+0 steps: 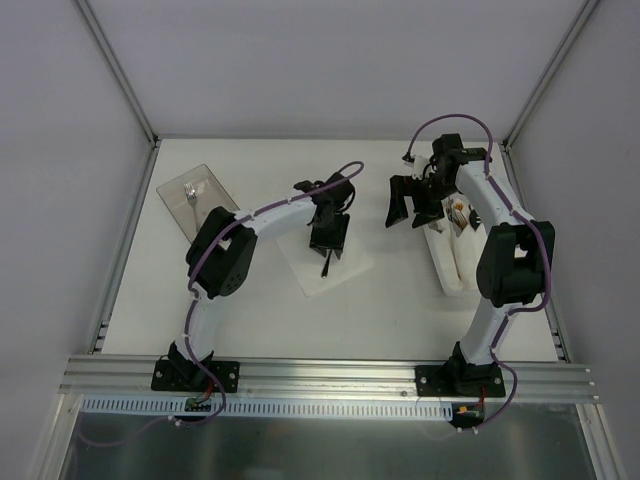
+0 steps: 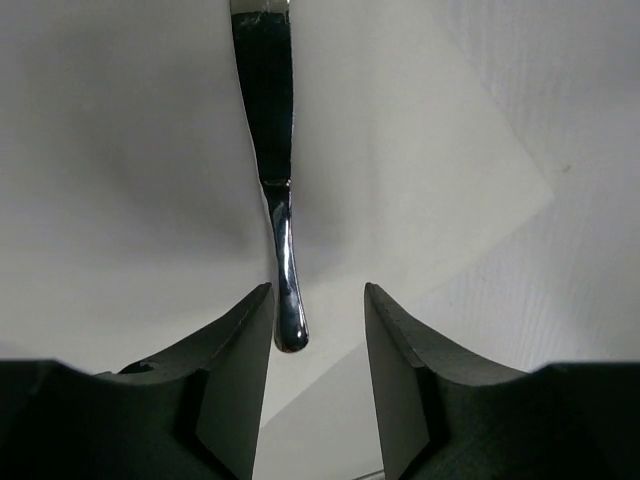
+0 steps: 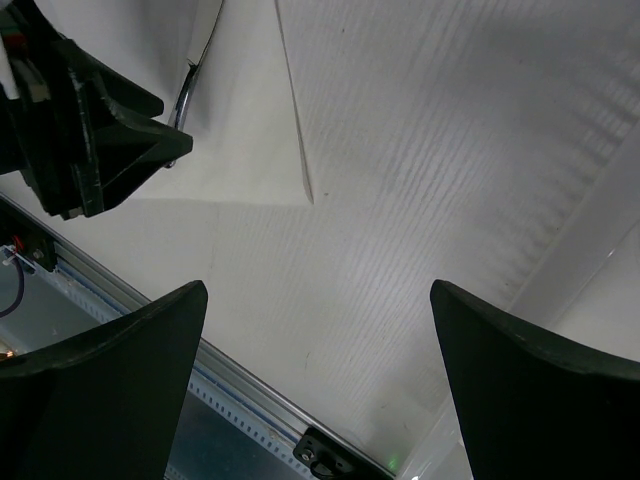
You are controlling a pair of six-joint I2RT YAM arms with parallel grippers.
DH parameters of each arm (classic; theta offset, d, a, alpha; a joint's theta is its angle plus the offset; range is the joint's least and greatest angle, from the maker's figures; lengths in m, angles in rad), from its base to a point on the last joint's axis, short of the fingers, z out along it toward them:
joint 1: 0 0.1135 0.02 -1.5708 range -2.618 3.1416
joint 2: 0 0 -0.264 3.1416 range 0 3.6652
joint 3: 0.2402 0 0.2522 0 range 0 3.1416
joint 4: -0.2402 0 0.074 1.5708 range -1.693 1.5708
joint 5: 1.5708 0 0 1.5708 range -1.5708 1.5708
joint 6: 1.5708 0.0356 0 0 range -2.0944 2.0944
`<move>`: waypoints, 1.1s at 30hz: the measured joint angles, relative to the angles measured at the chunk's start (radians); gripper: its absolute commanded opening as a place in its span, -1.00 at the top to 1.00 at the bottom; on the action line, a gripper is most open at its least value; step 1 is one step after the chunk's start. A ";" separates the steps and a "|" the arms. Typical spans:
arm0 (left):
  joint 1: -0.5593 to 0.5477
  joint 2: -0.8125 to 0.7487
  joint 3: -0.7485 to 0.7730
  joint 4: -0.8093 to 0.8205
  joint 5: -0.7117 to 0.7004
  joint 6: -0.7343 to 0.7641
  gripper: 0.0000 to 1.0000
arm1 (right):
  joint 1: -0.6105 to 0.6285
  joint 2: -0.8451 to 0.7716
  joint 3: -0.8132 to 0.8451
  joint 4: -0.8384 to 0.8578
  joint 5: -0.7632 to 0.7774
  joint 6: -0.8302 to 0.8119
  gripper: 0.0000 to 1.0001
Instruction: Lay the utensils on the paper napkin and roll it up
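The white paper napkin (image 1: 345, 262) lies flat at the table's middle. A silver table knife (image 1: 325, 266) lies on it, handle end toward the arms. My left gripper (image 1: 328, 236) hovers over the knife. In the left wrist view the knife (image 2: 272, 150) rests on the napkin (image 2: 120, 160), and its handle tip sits between the tips of my open left gripper (image 2: 318, 292), close to the left finger. A fork (image 1: 190, 195) lies in the clear box. My right gripper (image 1: 408, 203) is open and empty, above the table right of the napkin; its wrist view (image 3: 315, 290) shows the napkin's corner (image 3: 245, 120).
A clear plastic box (image 1: 205, 185) sits at the back left. A white tray (image 1: 450, 262) with small gold-coloured items (image 1: 458, 214) stands at the right, under the right arm. The metal rail (image 1: 330, 375) runs along the near edge.
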 measured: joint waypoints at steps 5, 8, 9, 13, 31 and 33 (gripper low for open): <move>0.009 -0.101 0.000 -0.001 -0.013 -0.010 0.21 | 0.016 0.002 0.001 0.000 0.004 0.004 -0.84; 0.026 -0.170 0.000 0.002 -0.038 -0.032 0.30 | 0.046 0.006 0.003 0.005 0.019 0.016 -0.52; 0.038 -0.188 0.000 0.003 -0.051 -0.037 0.41 | 0.062 0.012 0.006 0.005 0.026 0.021 -0.45; 0.126 -0.211 -0.015 0.011 -0.055 -0.076 0.72 | 0.125 0.047 0.029 0.013 0.045 0.052 -0.22; 0.248 -0.064 -0.115 0.069 0.000 -0.127 0.92 | 0.338 0.258 0.058 0.086 0.058 0.176 0.18; 0.248 -0.058 -0.135 0.073 0.002 -0.133 0.92 | 0.341 0.276 0.059 0.086 0.070 0.177 0.20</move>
